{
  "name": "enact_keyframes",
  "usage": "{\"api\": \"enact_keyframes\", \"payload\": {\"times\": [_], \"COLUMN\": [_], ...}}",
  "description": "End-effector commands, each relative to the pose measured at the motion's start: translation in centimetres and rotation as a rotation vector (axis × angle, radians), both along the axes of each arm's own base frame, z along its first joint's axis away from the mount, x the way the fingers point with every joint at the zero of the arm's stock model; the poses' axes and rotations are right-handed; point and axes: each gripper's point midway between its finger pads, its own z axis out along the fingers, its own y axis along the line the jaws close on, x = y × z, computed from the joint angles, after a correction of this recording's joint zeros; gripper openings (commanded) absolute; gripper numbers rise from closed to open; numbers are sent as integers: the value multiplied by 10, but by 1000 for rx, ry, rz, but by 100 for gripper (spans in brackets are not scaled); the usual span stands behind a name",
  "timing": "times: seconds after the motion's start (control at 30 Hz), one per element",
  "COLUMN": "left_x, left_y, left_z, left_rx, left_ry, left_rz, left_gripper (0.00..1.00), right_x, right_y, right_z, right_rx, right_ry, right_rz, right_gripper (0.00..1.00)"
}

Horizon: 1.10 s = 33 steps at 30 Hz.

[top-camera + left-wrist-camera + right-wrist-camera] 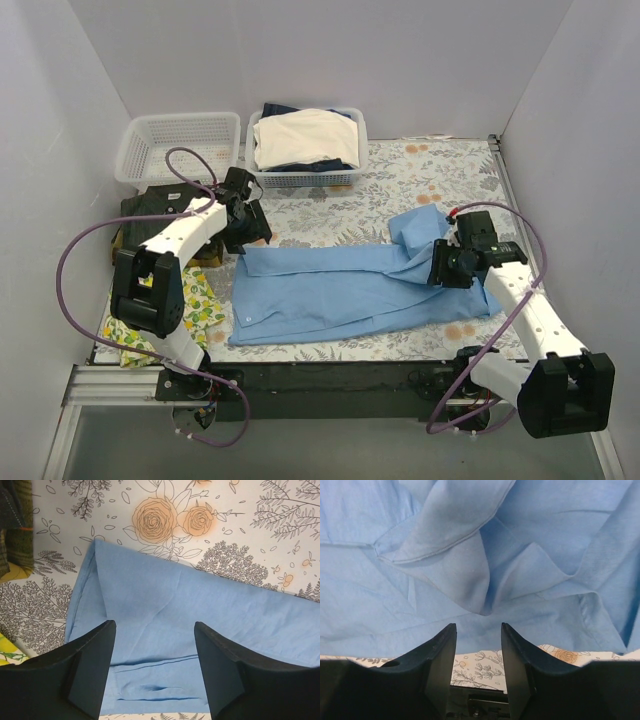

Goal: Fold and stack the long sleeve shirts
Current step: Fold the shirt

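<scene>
1. Left gripper [155,630]: fingers spread and gripping nothing, poised over the light blue shirt [165,595] near its folded left edge.
2. Right gripper [478,630]: fingers likewise apart and empty, over the shirt's bunched right end.
3. The blue shirt lies as a long band across the flowered table [420,180], probably mid-fold.
4. Only the overhead view shows the whole layout, with the dark shirt [145,205] at far left. All three views show the creased layers.

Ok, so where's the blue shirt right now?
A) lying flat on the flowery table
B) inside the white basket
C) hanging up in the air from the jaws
A: the light blue shirt lies spread across the flower-print table between the two arms, and both wrist views show open jaws with nothing between them.
</scene>
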Motion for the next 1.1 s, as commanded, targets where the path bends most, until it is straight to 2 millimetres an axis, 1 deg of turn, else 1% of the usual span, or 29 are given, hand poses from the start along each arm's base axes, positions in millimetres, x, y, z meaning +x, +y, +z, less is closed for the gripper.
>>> {"api": "enact_keyframes", "payload": {"times": [0.0, 0.07, 0.1, 0.13, 0.17, 0.2, 0.23, 0.27, 0.3, 0.33, 0.37, 0.4, 0.43, 0.47, 0.5, 0.53, 0.57, 0.63, 0.67, 0.73, 0.77, 0.83, 0.87, 0.93, 0.97, 1.07], "left_x": [12, 17, 19, 18, 22, 23, 24, 27, 28, 28, 30, 31, 30, 31, 33, 32, 32, 33, 33, 33, 33, 33, 33, 34, 35, 36], "left_y": [-9, -13, -14, -23, -27, -30, -35, -38, -41, -45, -49, -50, -54, -55, -55, -56, -57, -56, -56, -56, -55, -54, -55, -55, -54, -54], "left_z": [22, 25, 27, 29, 33, 35, 36, 39, 40, 40, 44, 43, 43, 43, 43, 42, 40, 38, 36, 33, 31, 29, 28, 26, 25, 23], "left_rx": [-50, -66, -67, -106, -118, -127, -142, -153, -157, -160, -166, -167, -169, -168, -166, -165, -163, -157, -151, -148, -145, -138, -138, -131, -129, -125], "left_ry": [-67, -84, -95, -86, -101, -105, -102, -112, -113, -112, -119, -119, -117, -115, -116, -111, -105, -100, -95, -87, -82, -74, -73, -70, -66, -64], "left_rz": [-35, -50, -57, -81, -91, -99, -111, -120, -126, -138, -145, -148, -159, -162, -164, -167, -168, -167, -166, -167, -167, -165, -165, -167, -165, -168], "left_gripper": [64, 65, 65, 65, 66, 66, 66, 66, 66, 67, 67, 67, 67, 67, 67, 67, 67, 67, 67, 68, 68, 68, 68, 68, 68, 68], "right_x": [33, 53, 66, 79, 91, 107, 115, 126, 141, 149, 160, 168, 179, 187, 192, 201, 206, 217, 227, 235, 245, 249, 252, 256, 257, 259], "right_y": [-17, -22, -27, -27, -27, -29, -29, -27, -26, -26, -26, -25, -26, -32, -32, -37, -45, -53, -59, -57, -53, -47, -40, -35, -27, -19], "right_z": [42, 55, 63, 70, 67, 82, 83, 73, 84, 83, 68, 65, 69, 51, 46, 48, 32, 24, 15, 6, 1, -5, -8, -8, -8, -8], "right_rx": [-69, -85, -108, -107, -111, -114, -112, -115, -107, -106, -112, -109, -106, -111, -95, -89, -89, -91, -94, -85, -70, -46, -14, 11, 50, 90], "right_ry": [-173, -241, -266, -303, -292, -331, -331, -299, -329, -322, -276, -265, -270, -221, -199, -201, -158, -143, -124, -98, -90, -71, -66, -76, -77, -86], "right_rz": [-111, -152, -191, -207, -223, -252, -264, -264, -275, -277, -279, -279, -292, -314, -318, -345, -375, -402, -411, -395, -366, -341, -315, -295, -273, -240], "right_gripper": [51, 53, 53, 54, 58, 59, 59, 60, 60, 61, 63, 63, 63, 63, 63, 63, 63, 63, 63, 63, 63, 63, 63, 63, 63, 63]}}
